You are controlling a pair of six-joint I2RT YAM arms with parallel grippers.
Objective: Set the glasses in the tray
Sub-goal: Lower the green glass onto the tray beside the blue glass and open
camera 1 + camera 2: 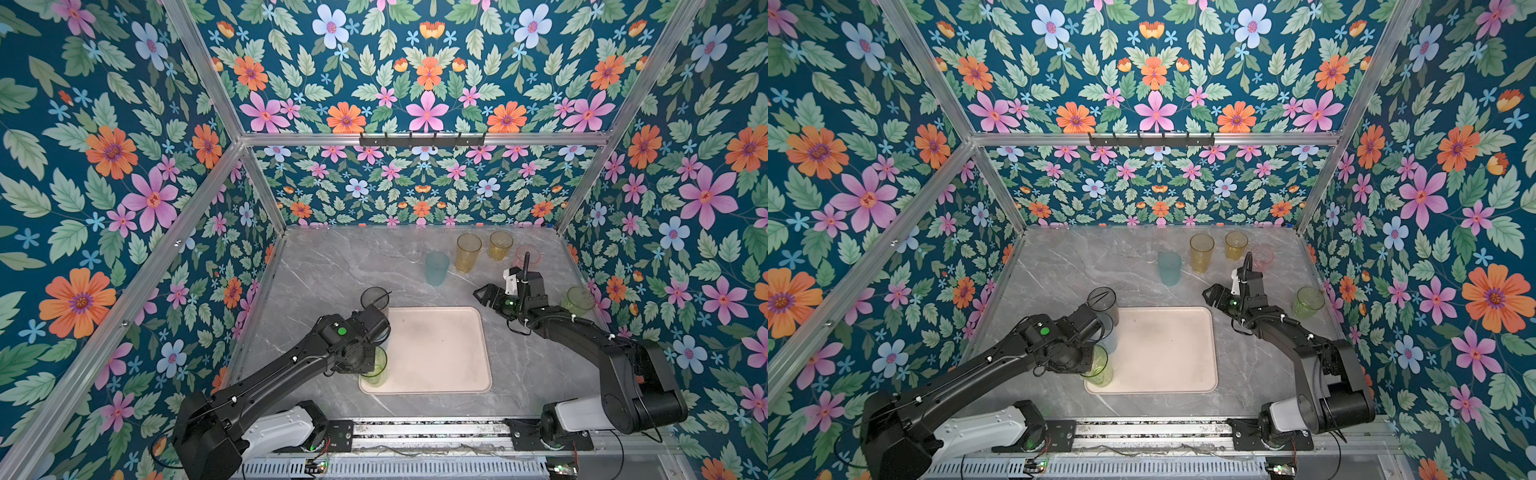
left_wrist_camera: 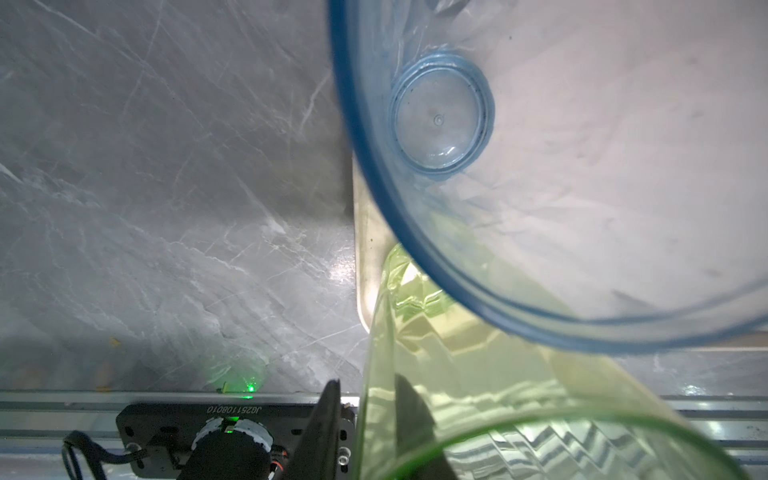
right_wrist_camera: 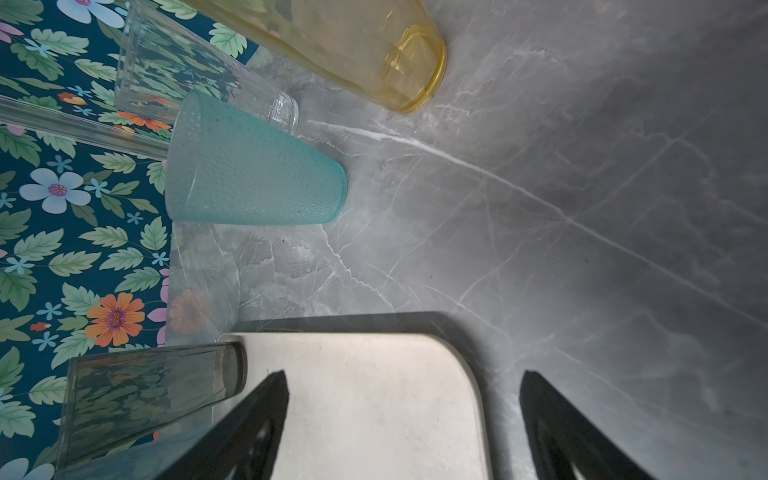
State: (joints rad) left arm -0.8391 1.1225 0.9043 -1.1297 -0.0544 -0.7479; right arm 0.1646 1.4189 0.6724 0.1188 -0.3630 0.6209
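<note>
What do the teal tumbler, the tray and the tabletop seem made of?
Teal tumbler: probably plastic, frosted and translucent, with a fine dimpled surface. Tray: likely plastic or melamine, matte pale pink, slightly scuffed. Tabletop: grey marble-look, semi-gloss with white veins; stone or laminate unclear.

The flat pale pink tray (image 1: 440,353) lies on the grey marble surface (image 1: 332,266), near the front. In its front left corner stands a tall green see-through tumbler (image 1: 376,372), with a pale blue see-through tumbler (image 2: 440,120) right behind it. A smoky grey tumbler (image 1: 375,298) stands in the tray's back left corner. Farther back, from left to right, stand a teal tumbler (image 1: 437,268), a tall amber tumbler (image 1: 468,251), a short amber tumbler (image 1: 500,245) and a pink tumbler (image 1: 534,255). A short green tumbler (image 1: 578,300) stands far right.
</note>
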